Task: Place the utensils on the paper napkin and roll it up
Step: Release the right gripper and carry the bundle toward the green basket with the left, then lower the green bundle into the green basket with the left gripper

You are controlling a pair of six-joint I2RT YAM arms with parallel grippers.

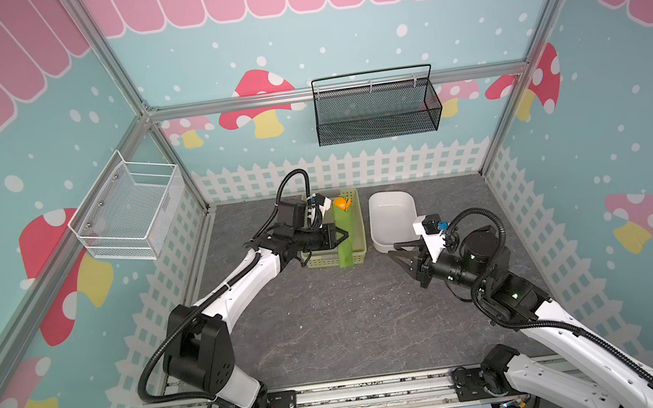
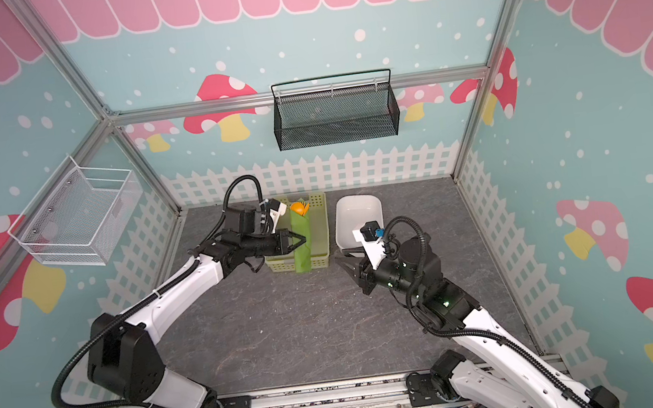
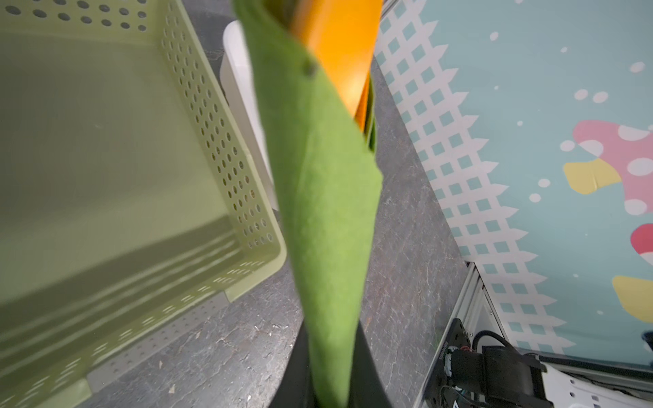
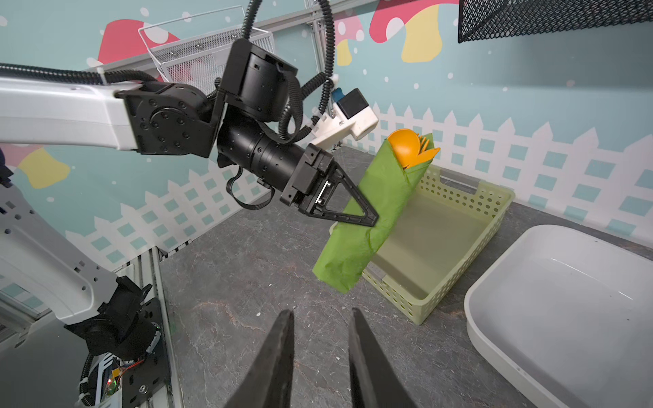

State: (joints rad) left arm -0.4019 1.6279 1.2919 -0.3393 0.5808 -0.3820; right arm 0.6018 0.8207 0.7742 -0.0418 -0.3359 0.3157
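Napkin [image 4: 353, 254] rolled around orange utensils [image 4: 406, 148], pinched by the left gripper [image 4: 374, 220] above the basket [image 4: 470, 199]. Right gripper [image 4: 321, 353] — jaws slightly parted, empty — near the white dish.

I find the near and middle table [image 1: 330, 322] bare, giving free passage from left or right. The far centre is obstructed by the perforated basket [image 1: 321, 261]. The white dish [image 1: 390, 206] stands just right of it, with only a narrow strip of table between them. The left gripper [image 1: 343, 235] clamps the rolled napkin [image 1: 346, 253], raised and tilted, and overlaps the basket in both top views, which blocks descent there. The left arm fills the ground left of the basket. The right gripper [image 1: 397, 252], jaws slightly parted and empty, stands at the dish's near edge. The table right of the dish is open. The black mesh basket [image 1: 377, 115] and white wire basket [image 1: 129, 211] hang on the walls, above table level.
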